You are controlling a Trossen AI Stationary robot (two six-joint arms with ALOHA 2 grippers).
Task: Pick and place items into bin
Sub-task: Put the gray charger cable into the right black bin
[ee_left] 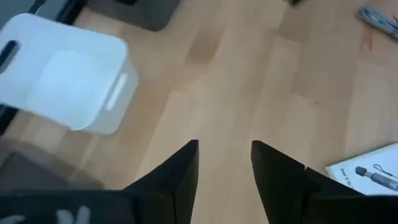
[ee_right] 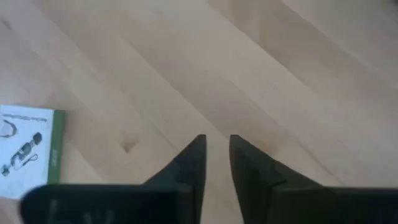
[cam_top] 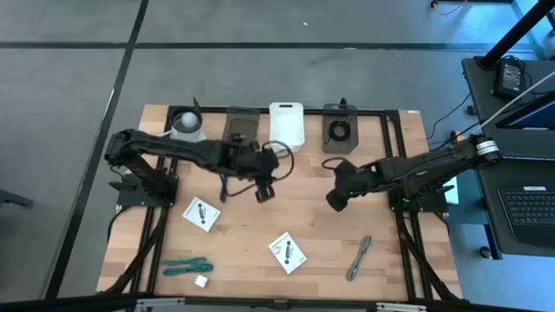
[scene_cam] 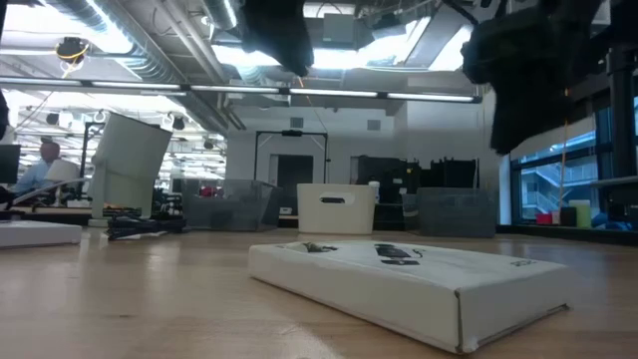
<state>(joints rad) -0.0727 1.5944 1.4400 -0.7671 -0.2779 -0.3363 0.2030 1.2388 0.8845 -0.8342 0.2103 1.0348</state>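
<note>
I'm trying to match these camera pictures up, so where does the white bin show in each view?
High view: white bin at the table's far edge, centre.
Low view: bin small, mid-picture, far behind the white packet.
Left wrist view: bin ahead of the left claw.
Right wrist view: not in it.
Shared landmark: the wooden table.

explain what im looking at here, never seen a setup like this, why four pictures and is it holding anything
Two dark robot arms work at a wooden table. One camera looks straight down, one sits at table height, and one rides on each wrist, looking past that arm's two fingers. The left gripper and right gripper hang above bare wood mid-table, fingers slightly apart with nothing between them. On the table lie two white packets, teal ties, a grey tie, a purple stick and a tiny white cube. The white bin stands at the far edge.
</note>
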